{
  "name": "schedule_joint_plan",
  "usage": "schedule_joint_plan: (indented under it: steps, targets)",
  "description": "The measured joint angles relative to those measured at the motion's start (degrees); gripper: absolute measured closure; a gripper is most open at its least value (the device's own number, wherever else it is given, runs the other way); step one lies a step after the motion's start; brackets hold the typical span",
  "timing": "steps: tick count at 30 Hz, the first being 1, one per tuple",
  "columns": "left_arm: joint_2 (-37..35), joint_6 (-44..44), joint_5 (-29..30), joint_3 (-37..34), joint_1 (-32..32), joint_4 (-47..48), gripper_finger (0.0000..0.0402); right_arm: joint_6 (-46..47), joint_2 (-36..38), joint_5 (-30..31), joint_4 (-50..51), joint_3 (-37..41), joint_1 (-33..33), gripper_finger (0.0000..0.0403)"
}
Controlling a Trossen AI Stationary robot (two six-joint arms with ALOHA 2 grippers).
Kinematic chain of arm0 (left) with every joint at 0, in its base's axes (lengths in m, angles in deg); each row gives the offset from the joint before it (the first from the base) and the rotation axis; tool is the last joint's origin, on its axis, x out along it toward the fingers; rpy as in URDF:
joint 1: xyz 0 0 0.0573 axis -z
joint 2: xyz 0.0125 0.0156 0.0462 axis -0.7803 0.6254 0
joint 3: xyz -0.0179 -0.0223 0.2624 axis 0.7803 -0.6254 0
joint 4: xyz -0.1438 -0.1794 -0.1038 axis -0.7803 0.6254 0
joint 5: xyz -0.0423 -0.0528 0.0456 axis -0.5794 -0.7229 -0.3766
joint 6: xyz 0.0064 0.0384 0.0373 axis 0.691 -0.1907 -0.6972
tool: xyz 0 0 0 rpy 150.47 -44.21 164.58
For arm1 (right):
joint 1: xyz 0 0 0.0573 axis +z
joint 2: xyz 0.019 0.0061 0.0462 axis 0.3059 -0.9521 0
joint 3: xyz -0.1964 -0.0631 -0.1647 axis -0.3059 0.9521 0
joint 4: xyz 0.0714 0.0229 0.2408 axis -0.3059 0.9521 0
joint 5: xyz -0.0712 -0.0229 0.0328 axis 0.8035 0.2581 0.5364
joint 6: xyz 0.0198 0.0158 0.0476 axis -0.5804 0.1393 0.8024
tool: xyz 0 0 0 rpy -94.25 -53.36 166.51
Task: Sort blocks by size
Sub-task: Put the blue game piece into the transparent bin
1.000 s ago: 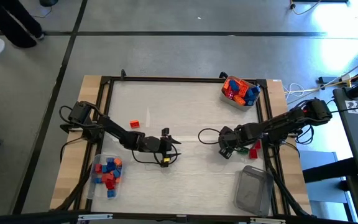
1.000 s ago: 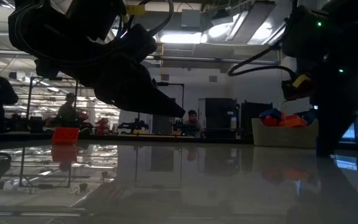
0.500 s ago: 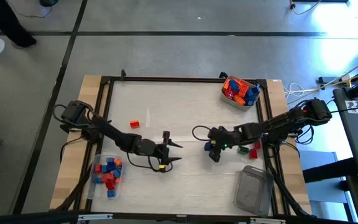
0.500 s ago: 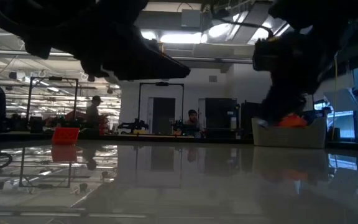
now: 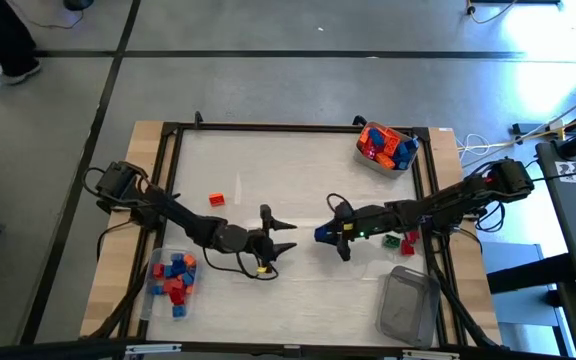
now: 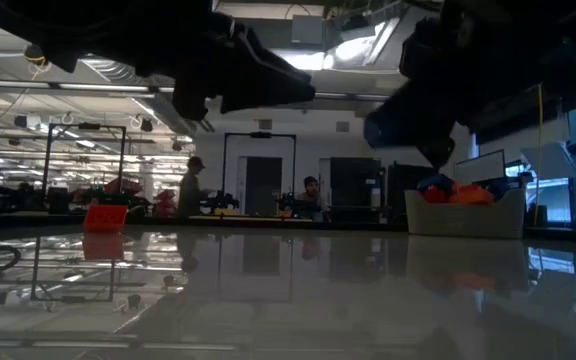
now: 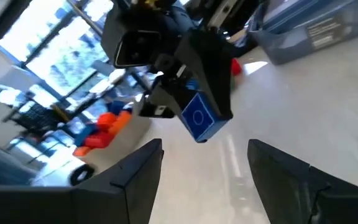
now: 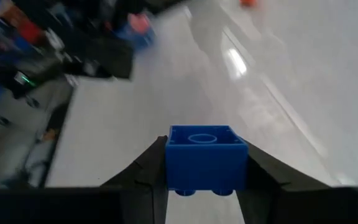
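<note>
**Ana:** High view first, biggest things down. What carries it all?

**Ben:** The table (image 5: pixel 298 170), a pale top in a dark frame. Both dark arms reach in toward its middle, facing each other.

**Ana:** Tubs?

**Ben:** Three. The far-right tub (image 5: pixel 386 147) is heaped with orange, red and blue blocks. The near-left tub (image 5: pixel 171 283) holds a smaller lot of blue and red blocks. The near-right tub (image 5: pixel 408 305) shows no blocks that I can make out.

**Ana:** Now the grippers.

**Ben:** The left gripper (image 5: pixel 286 236) sits near the table's centre, its jaws spread wide with nothing between them. In the left wrist view the two dark fingers (image 7: pixel 135 171) stand well apart.

**Ana:** And the right?

**Ben:** The right gripper (image 5: pixel 322 235) is just across from it, near but apart, raised off the table in the low view. Its jaws pinch a blue block (image 8: pixel 206 155), one finger on each side wall, hollow underside showing. The same block shows in the left wrist view, beyond the open jaws.

**Ana:** Loose pieces?

**Ben:** A red block (image 5: pixel 216 200) lies alone on the left part of the table, well apart from both grippers. A green block (image 5: pixel 391 240) and a small red block (image 5: pixel 407 246) lie under the right arm, beside the frame.
</note>
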Motion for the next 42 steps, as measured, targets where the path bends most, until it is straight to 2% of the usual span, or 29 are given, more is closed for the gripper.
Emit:
schedule_joint_plan:
  steps: [10,19,30,34,38,42]
  targets:
    - [0.1,0.1,1.9,0.5,0.0,-0.4,0.0176,-1.7,-0.2,-1.1,-13.7,1.1,0.0,0.0268]
    - [0.1,-6.1,1.9,0.6,0.0,-4.4,0.0176,-1.6,-8.5,-2.1,-24.9,-2.5,0.0,0.0268]
    - [0.1,-7.1,1.8,2.2,0.0,-4.3,0.0176,-2.8,-15.3,-3.1,-26.1,-10.5,0.0,0.0268]
    - [0.1,-8.1,1.8,2.2,0.4,-4.3,0.0177,-2.8,-15.6,-3.0,-25.5,-10.7,0.0,0.0268]
    - [0.1,-8.7,1.8,2.2,0.6,-4.4,0.0201,-2.8,-15.6,-3.0,-25.8,-10.7,0.0,0.0267]
    - [0.1,-8.5,1.8,2.2,0.5,-4.3,0.0250,-2.8,-15.6,-3.0,-25.5,-10.7,0.0,0.0235]
